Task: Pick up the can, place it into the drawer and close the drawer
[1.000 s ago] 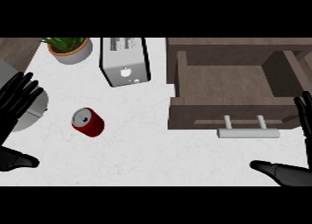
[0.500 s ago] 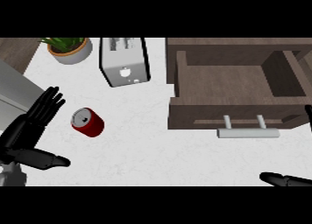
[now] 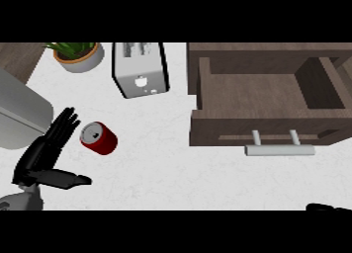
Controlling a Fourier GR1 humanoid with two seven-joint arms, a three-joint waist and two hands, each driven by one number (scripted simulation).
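A red can (image 3: pixel 99 138) stands upright on the white counter, silver top facing up. My left hand (image 3: pixel 42 154) is open just left of it, straight fingers pointing up-right with their tips beside the can's top and the thumb (image 3: pixel 68 179) sticking out to the right below it. The wooden drawer (image 3: pixel 266 126) stands pulled open at the right, nothing inside, with a silver handle (image 3: pixel 280 149) on its front. Only a black sliver of my right hand (image 3: pixel 326 207) shows at the lower right edge.
A silver toaster (image 3: pixel 140 69) stands behind the can, and a potted plant (image 3: pixel 76 54) sits at the back left. A grey rounded appliance (image 3: pixel 11 113) fills the left edge, close to my left hand. Bare white counter lies between the can and the drawer.
My left hand has moved right until it is alongside the can. My right hand has sunk toward the lower right corner, almost out of view. The can has not moved.
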